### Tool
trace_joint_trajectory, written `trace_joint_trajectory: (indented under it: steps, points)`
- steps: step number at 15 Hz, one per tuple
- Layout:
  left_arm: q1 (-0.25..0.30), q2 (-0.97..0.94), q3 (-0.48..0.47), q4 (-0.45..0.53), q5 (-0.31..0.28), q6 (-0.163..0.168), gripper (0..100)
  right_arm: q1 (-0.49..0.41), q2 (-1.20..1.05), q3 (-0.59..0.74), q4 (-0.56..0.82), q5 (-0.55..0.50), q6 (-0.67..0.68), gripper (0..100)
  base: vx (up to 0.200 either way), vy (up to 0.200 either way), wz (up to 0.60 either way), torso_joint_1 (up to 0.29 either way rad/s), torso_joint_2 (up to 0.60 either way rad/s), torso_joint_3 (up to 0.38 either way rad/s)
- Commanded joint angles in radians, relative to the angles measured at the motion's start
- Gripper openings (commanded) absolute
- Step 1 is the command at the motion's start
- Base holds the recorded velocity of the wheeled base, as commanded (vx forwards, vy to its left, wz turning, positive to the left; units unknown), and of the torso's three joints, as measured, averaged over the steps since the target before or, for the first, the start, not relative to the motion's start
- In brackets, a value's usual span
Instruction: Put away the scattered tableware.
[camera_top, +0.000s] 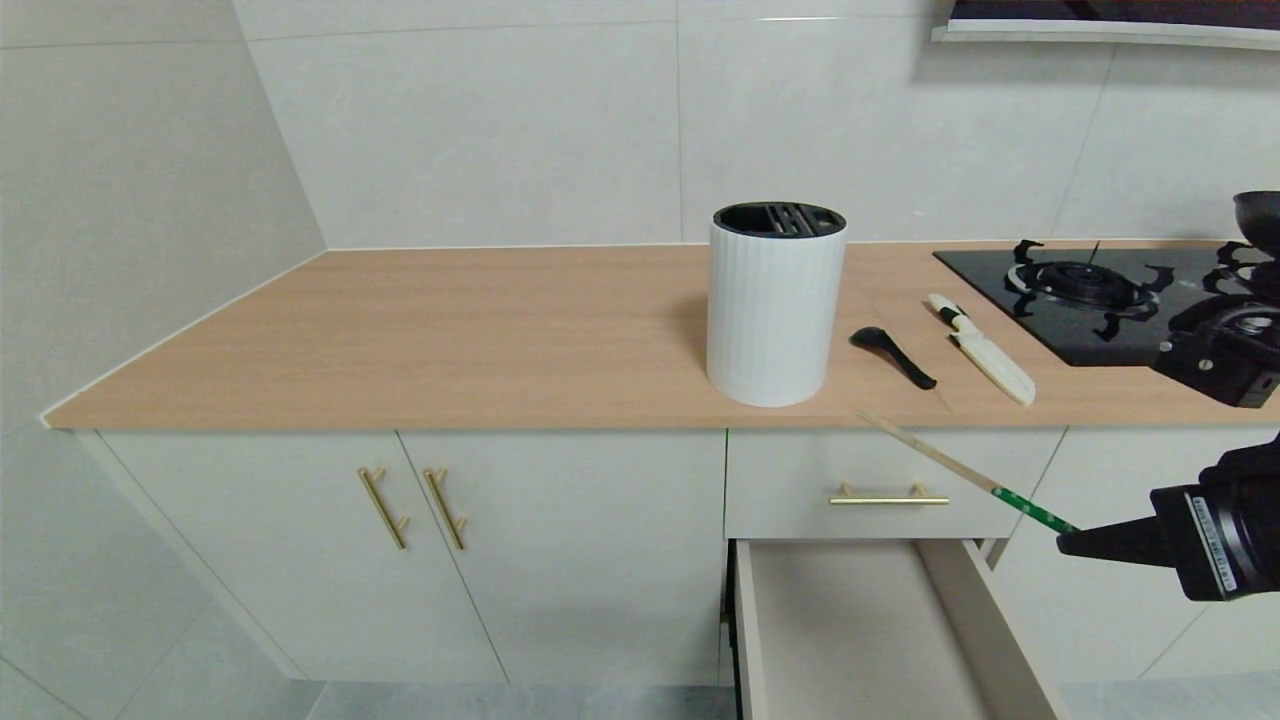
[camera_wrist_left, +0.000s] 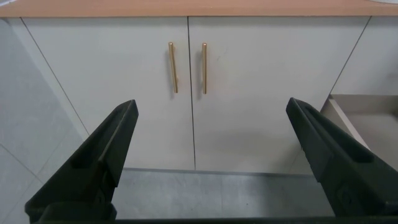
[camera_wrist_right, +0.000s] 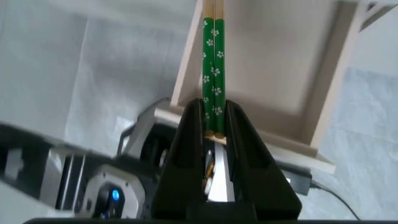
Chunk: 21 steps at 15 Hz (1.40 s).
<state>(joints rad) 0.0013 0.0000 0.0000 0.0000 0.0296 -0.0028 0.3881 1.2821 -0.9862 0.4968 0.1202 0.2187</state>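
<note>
My right gripper (camera_top: 1068, 541) is at the right, in front of the cabinets below the counter edge, shut on a pair of chopsticks (camera_top: 960, 470) with green flowered ends; their pale tips slant up toward the counter's front edge. In the right wrist view the chopsticks (camera_wrist_right: 212, 68) run between the black fingers (camera_wrist_right: 188, 134) over the open drawer (camera_wrist_right: 267, 68). On the wooden counter (camera_top: 450, 330) stand a white ribbed utensil holder (camera_top: 772, 305), a black spoon (camera_top: 893, 356) and a white-bladed knife (camera_top: 982, 348). My left gripper (camera_wrist_left: 211, 162) is open, low before the cabinet doors (camera_wrist_left: 186, 87).
A drawer (camera_top: 860, 640) stands pulled open below the counter, empty inside, under a shut drawer with a gold handle (camera_top: 888, 497). A black gas hob (camera_top: 1090, 285) lies at the counter's right end. Tiled walls close the back and the left.
</note>
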Motion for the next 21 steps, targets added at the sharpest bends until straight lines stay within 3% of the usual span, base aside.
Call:
trace_joint_trajectory:
  steps: [1, 7, 15, 21]
  points:
    - [0.000, 0.000, 0.000, 0.000, 0.001, 0.000, 100, 0.040, 0.005, 0.021, 0.000, -0.001, -0.001, 0, 0.000, 0.000, 0.00, 0.000, 0.00, 0.000]
    - [0.000, 0.000, 0.000, 0.000, 0.001, 0.000, 100, 0.101, 0.045, 0.060, -0.007, -0.002, -0.002, 0, 0.000, 0.000, 0.00, 0.000, 0.00, 0.000]
    - [0.000, 0.000, 0.000, 0.000, 0.001, 0.000, 100, 0.110, 0.121, 0.077, -0.014, -0.004, -0.002, 0, 0.000, 0.000, 0.00, -0.004, 0.01, 0.008]
    - [0.000, 0.000, 0.000, 0.000, 0.000, 0.000, 100, 0.117, 0.144, 0.080, -0.014, -0.005, -0.002, 0, 0.000, 0.000, 0.00, -0.160, 0.40, 0.237]
